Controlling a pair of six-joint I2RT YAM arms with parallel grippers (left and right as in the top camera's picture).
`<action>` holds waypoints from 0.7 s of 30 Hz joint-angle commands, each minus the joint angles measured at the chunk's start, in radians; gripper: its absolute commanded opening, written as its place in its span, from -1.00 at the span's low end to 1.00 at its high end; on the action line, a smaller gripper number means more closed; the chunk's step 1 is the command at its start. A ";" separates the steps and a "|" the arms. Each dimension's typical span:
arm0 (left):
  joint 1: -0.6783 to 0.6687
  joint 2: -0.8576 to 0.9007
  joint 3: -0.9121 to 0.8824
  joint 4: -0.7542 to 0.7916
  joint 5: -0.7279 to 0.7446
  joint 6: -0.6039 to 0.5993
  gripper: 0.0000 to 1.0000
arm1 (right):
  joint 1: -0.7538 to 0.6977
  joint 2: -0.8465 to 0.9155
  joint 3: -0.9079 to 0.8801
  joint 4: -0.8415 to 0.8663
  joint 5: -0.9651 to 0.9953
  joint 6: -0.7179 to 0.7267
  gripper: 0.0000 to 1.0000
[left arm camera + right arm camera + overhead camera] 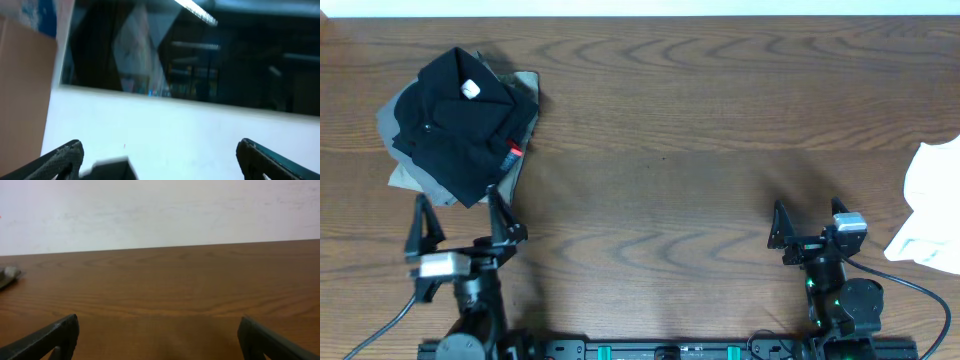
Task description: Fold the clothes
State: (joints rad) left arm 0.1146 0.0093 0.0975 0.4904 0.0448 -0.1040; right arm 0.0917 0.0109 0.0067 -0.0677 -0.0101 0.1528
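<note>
- Here we see the clothes point(455, 125) heaped at the far left of the surface point(670, 120).
- Left end effector point(458, 208) and right end effector point(808, 212) both stand spread apart.

A lab-like workroom — wood-grain table point(700, 120), plain white wall point(160, 210), dark window point(250, 60) mirroring ceiling strip lights point(197, 11).

Matt black cloth clothes point(450, 130) on a smooth, faintly glossy wood-grain table point(670, 130)
</note>
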 commanded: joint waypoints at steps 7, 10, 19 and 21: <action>-0.010 -0.007 -0.094 -0.058 -0.012 0.017 0.96 | 0.014 -0.003 -0.001 -0.005 -0.009 0.011 0.99; -0.010 -0.007 -0.093 -0.118 -0.011 0.017 0.96 | 0.014 -0.003 -0.001 -0.005 -0.008 0.011 0.99; -0.010 -0.006 -0.093 -0.539 -0.004 0.016 0.96 | 0.014 -0.003 -0.001 -0.005 -0.009 0.011 0.99; -0.010 -0.002 -0.093 -0.557 -0.005 0.017 0.96 | 0.014 -0.003 -0.001 -0.005 -0.008 0.011 0.99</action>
State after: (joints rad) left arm 0.1093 0.0139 0.0113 -0.0181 0.0494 -0.1005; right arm 0.0917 0.0113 0.0067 -0.0669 -0.0113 0.1528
